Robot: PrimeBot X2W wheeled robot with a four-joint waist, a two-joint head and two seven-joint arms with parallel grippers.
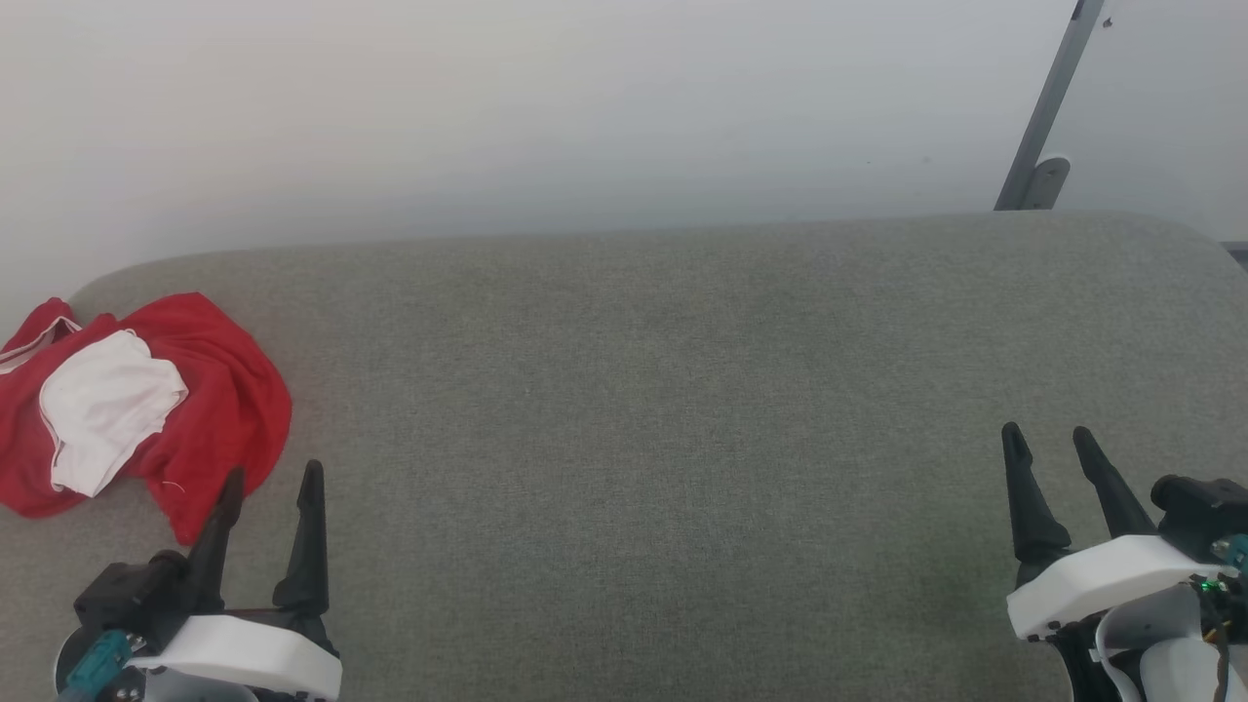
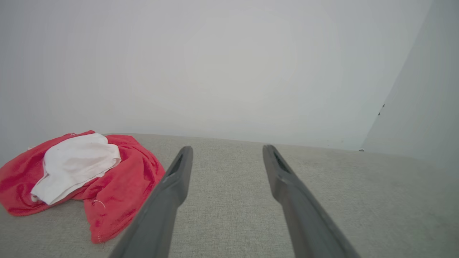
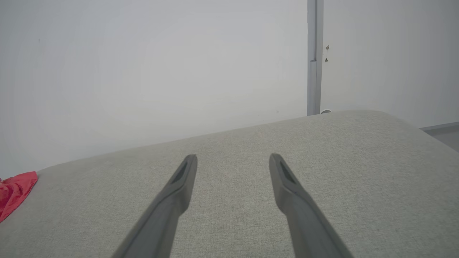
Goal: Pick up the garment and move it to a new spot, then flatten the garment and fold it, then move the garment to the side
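1. The shirt [image 1: 224,390] lies crumpled at the far left of the grey cushion [image 1: 643,409], with a white part on top, so nothing is flat yet.
2. Your left gripper [image 1: 274,471] stands just beside its near edge, fingers spread and empty. It is probably the closer one for the pick.
3. Your right gripper [image 1: 1048,431] is well apart on the right, also spread and empty, so the middle can take the shirt.

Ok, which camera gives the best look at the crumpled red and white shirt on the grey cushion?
The left wrist view: the crumpled red and white shirt lies close and large, nearly whole, white fabric bunched on top. The head view shows it smaller, against the left edge. The right wrist view catches a red corner.
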